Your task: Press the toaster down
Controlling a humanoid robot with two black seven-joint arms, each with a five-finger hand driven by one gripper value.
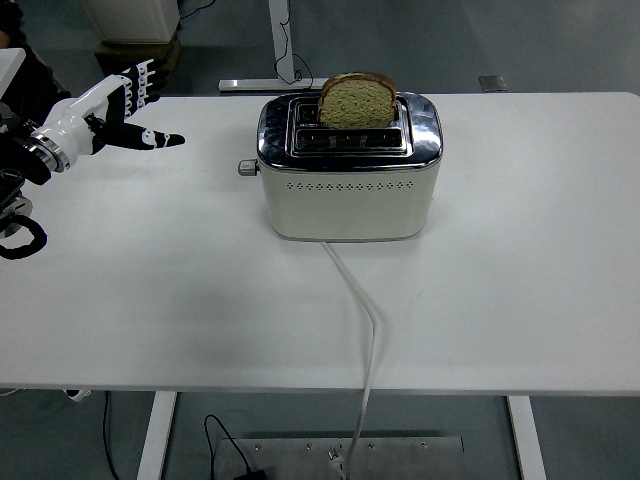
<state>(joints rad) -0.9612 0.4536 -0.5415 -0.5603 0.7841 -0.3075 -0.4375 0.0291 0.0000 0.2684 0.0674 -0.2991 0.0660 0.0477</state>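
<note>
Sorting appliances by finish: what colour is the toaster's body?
Cream, with a shiny chrome top, on the toaster in the head view.

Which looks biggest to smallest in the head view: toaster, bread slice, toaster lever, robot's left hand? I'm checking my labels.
1. toaster
2. left hand
3. bread slice, partly sunk in its slot
4. toaster lever

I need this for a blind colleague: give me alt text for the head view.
A cream toaster holding a raised slice of bread sits on a white table. The left robot hand, fingers open, hovers far left of its lever.
</note>
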